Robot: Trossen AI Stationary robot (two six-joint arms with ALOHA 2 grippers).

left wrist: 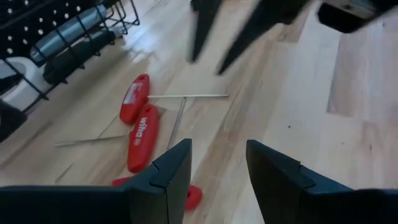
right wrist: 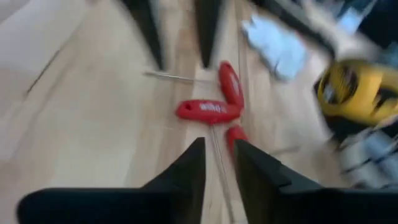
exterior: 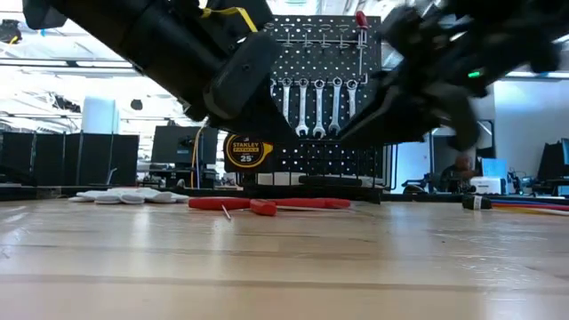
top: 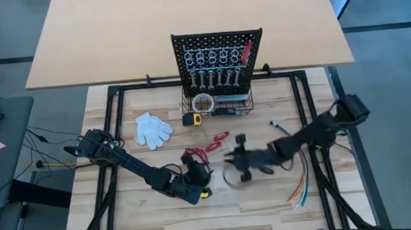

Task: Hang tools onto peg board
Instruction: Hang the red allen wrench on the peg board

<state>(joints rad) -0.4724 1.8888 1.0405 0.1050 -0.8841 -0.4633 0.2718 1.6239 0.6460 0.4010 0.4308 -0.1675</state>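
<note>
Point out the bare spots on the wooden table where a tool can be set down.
Free: the near strip of the light wooden table, and the patch between the white glove and the table's left edge. Crowded: the middle, around the red-handled T-shaped tools, both claws, and the black wire basket.

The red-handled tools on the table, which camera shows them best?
Left wrist view: the red-handled tools lie sharp, steel shafts visible. Right wrist view blurs them; the low view shows them edge-on; the high view shows small red shapes.

Across the tabletop (exterior: 284, 267) I see red-handled tools (exterior: 267, 204) lying flat before the peg board (exterior: 324, 98), where silver wrenches (exterior: 318, 105) hang in a row. A yellow Stanley tape measure (exterior: 248, 151) sits left; a white glove (exterior: 129, 196) farther left.
</note>
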